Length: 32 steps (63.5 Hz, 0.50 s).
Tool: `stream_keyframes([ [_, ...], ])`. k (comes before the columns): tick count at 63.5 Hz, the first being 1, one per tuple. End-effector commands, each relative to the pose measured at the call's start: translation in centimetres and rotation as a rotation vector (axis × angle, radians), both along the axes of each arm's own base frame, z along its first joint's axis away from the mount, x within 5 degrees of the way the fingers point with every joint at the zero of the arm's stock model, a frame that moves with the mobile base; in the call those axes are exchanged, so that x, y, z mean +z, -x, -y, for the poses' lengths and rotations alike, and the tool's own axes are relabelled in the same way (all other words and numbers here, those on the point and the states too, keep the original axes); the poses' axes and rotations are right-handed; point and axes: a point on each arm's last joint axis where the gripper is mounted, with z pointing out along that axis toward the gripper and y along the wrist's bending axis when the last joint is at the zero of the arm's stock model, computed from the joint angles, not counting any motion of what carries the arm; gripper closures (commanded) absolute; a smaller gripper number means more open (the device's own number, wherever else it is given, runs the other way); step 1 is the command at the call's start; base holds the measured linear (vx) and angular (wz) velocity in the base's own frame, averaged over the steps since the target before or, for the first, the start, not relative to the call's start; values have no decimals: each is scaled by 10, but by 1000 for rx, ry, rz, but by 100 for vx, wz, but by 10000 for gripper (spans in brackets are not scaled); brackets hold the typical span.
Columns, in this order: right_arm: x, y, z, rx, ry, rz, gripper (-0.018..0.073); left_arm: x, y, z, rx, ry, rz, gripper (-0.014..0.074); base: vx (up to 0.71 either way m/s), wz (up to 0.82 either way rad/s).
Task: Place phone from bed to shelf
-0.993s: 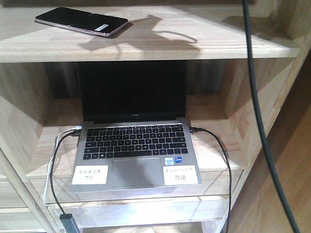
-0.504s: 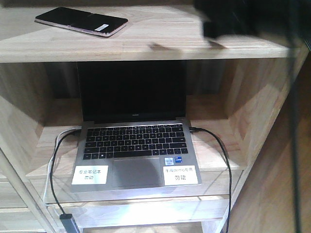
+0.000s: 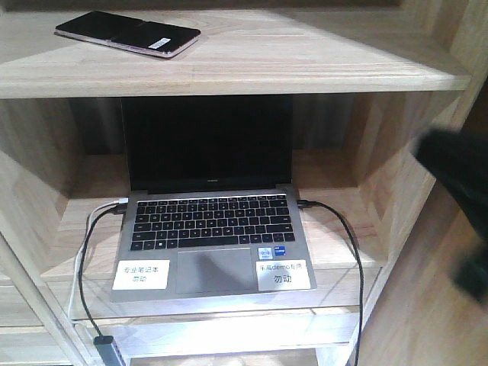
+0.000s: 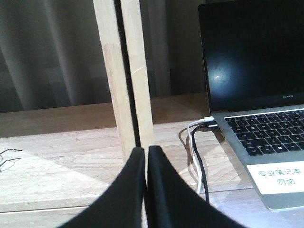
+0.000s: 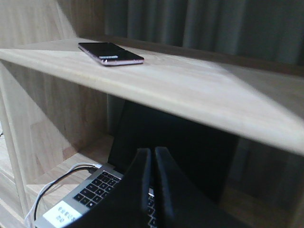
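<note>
Both grippers are pinched shut with nothing in them. The left gripper [image 4: 146, 156] has its two black fingers pressed flat together, hovering in front of a pale wooden upright post [image 4: 124, 76] on the lower board. The right gripper [image 5: 152, 159] looks the same, black fingers closed tip to tip, sitting just under the front edge of the upper board. In the front view a blurry black shape [image 3: 457, 164] at the right edge is probably part of an arm, too smeared to say more.

The one slim black glossy phone with the pinkish rim [image 3: 127, 33] lies flat on the top board of the light natural-wood shelf [image 3: 305, 61], far left, with its small white label sticker [image 3: 162, 43] toward the right end. Well apart from both grippers.

One open grey laptop with a dark screen [image 3: 213, 229] sits in the compartment below. Two white stickers on the palm rest: the left one [image 3: 141, 274] reads 专业笔记本 勿动, the right one [image 3: 283, 275] has "demo" in it and 勿动 under that. A tiny brand name under the screen is too small to read. One black cable [image 3: 343, 236] is plugged into the right side, and a black and a white one [image 3: 95, 221] into the left.
</note>
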Motion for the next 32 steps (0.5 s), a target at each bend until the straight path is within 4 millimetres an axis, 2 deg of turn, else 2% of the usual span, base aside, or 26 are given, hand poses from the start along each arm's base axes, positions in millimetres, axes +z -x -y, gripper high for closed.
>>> stream_keyframes([
  [1,23,13,0,52,-98,1,560,16,1,0,-4,4,108,596,0,0],
  [32,23,13,0,52,-98,1,560,16,1,0,-4,4,108,596,0,0],
])
